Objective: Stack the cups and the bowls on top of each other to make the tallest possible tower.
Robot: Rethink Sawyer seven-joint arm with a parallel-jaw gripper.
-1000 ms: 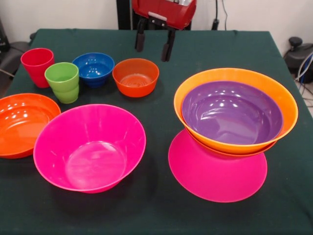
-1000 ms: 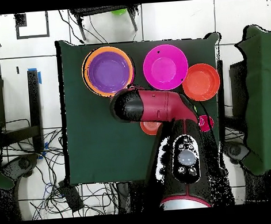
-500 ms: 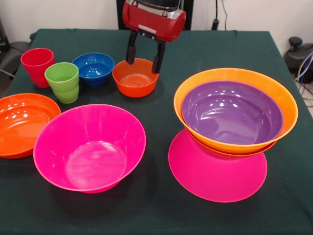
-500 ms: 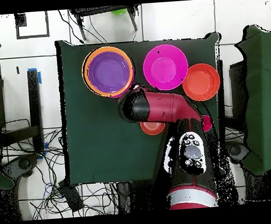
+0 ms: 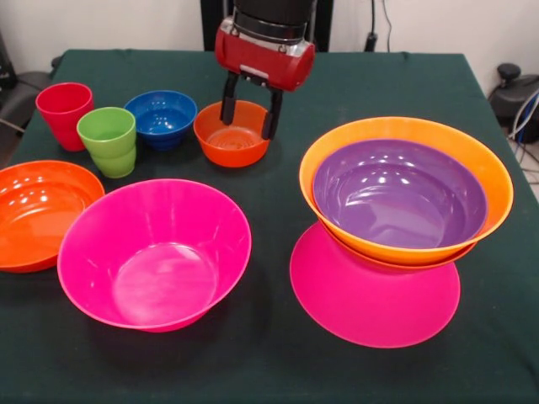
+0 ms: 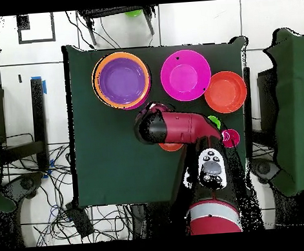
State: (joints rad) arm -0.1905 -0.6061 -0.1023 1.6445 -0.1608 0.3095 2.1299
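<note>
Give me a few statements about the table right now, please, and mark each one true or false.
1. The purple bowl sits inside the orange bowl. True.
2. The gripper is over the blue bowl. False: it is open, straddling the small red-orange bowl's far rim.
3. The green cup stands upright. True.
4. The open pink bowl holds the red cup. False: it is empty; that cup stands on the cloth.
</note>
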